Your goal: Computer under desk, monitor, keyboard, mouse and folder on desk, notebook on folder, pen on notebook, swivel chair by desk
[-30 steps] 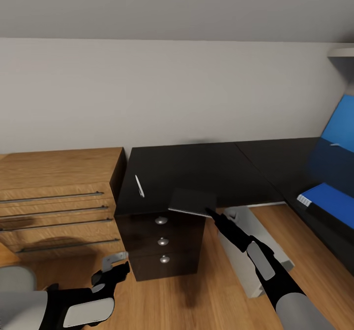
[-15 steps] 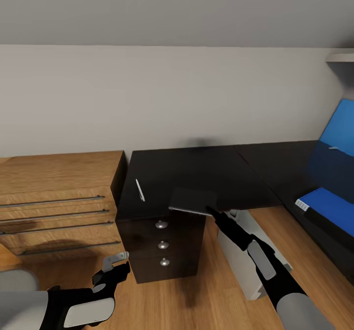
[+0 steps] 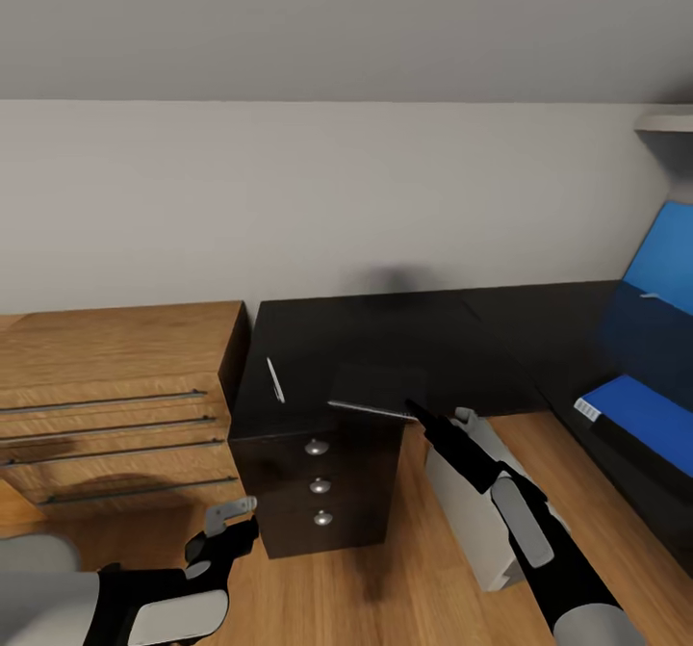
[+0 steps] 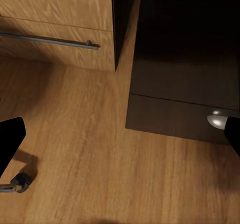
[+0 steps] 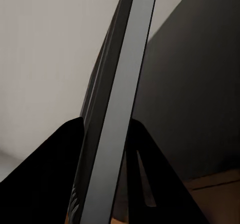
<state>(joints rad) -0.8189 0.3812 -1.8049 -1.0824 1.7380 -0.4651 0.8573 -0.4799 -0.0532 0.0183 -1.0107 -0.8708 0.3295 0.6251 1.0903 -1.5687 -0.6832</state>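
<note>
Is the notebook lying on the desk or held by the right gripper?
Held: the right gripper pinches the notebook edge; in the right wrist view fingers flank it.

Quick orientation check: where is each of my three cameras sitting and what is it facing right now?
Head view: high on the robot, facing down at the desk; both arms show, right gripper on the notebook.
Left wrist view: low, facing floor and drawers; left gripper fingertips.
Right wrist view: along the fingers clamping the notebook.
Shared: notebook, desk.

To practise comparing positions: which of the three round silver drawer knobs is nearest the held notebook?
The top knob, directly under the desk edge; the others sit lower, farther from the notebook.
</note>
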